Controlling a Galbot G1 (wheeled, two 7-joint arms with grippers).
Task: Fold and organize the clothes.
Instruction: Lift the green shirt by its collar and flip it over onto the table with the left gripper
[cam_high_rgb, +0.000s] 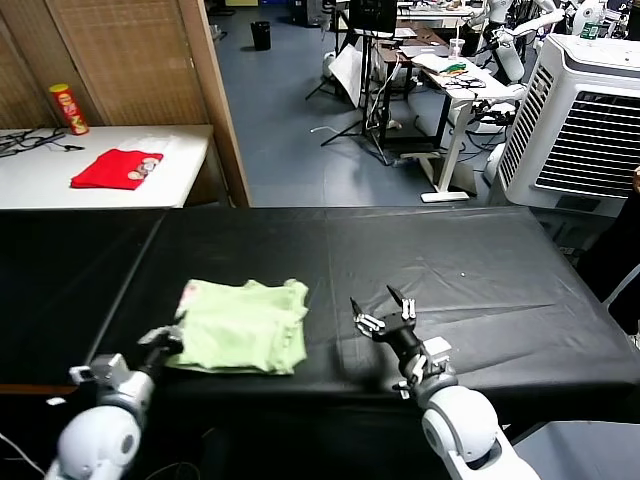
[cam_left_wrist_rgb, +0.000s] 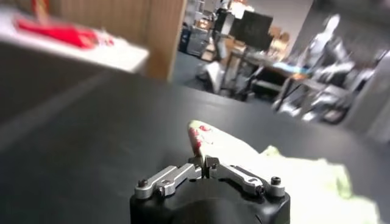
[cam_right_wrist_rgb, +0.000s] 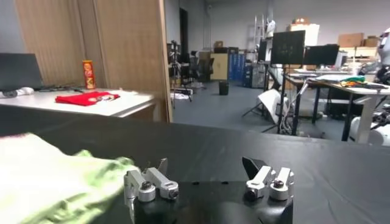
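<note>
The clothes, one pale green T-shirt (cam_high_rgb: 245, 325), lie loosely folded on the black table (cam_high_rgb: 450, 260), left of centre near the front edge. A reddish-pink print shows at the shirt's far left corner (cam_high_rgb: 188, 293). My left gripper (cam_high_rgb: 170, 338) sits at the shirt's near left edge, shut on a fold of the fabric. The left wrist view shows that gripper (cam_left_wrist_rgb: 203, 161) pinching the printed edge of the shirt (cam_left_wrist_rgb: 286, 167), which rises between the closed jaws. My right gripper (cam_high_rgb: 385, 305) hovers open just right of the shirt, holding nothing. In the right wrist view it (cam_right_wrist_rgb: 207, 164) stands wide, with the shirt (cam_right_wrist_rgb: 49, 176) beside it.
A white side table (cam_high_rgb: 190, 150) at the back left carries a bright red garment (cam_high_rgb: 118, 168) and a chip can (cam_high_rgb: 68, 108). A wooden partition (cam_high_rgb: 215, 100) stands behind the black table. A white air cooler (cam_high_rgb: 590, 120) is at the far right.
</note>
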